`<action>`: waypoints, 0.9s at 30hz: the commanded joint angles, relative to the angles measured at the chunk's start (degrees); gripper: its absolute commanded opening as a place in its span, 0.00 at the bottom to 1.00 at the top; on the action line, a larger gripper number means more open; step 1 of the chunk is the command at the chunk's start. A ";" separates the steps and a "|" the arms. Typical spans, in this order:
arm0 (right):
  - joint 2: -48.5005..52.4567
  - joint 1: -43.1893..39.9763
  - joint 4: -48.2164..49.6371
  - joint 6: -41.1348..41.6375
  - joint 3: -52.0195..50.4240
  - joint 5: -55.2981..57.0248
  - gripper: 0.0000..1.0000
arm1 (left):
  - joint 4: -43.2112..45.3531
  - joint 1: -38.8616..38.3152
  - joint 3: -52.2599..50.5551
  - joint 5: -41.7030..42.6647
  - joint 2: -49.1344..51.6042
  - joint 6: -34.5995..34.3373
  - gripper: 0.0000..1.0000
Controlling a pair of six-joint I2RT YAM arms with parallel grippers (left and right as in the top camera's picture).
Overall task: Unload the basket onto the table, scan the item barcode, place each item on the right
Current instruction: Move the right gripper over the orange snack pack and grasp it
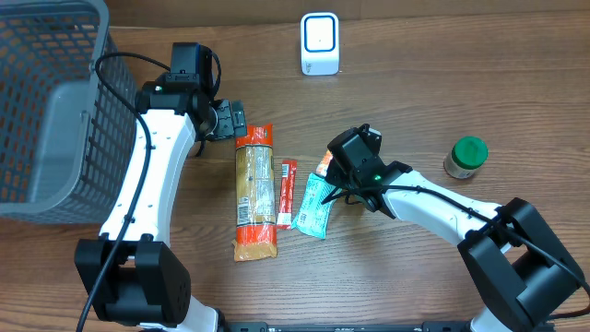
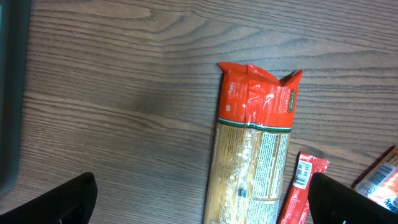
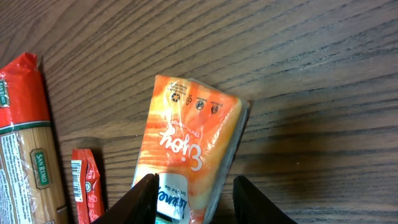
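Orange foil packet (image 3: 186, 124) mid-frame on wooden worktop (image 3: 311, 62), right fingers (image 3: 144, 198) straddling its lower end, grip not clear, left fingers (image 2: 62, 202) spread wide and empty; pinch squarely, lift level, turn barcode toward white scanner box (image 1: 320, 43) at upper frame.

A basket (image 1: 64, 138) is set at the far left corner of the table (image 1: 442, 74), and a scanner (image 1: 320, 43) by its far edge. At the middle a pasta packet (image 1: 255, 194) is laid, with a sachet (image 1: 286, 192) just to its right and a pouch (image 1: 313, 205) next. A jar (image 1: 466, 157) is set towards the right edge.
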 commanded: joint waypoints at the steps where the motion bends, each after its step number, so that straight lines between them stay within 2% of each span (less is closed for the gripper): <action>1: 0.24 0.07 0.11 2.89 -0.42 1.84 0.41 | 0.00 -0.02 0.87 -0.63 -0.70 0.26 1.00; 27: 3.06 0.07 1.99 5.22 -0.42 2.78 0.41 | 0.00 -0.02 0.87 -0.63 -0.70 0.26 1.00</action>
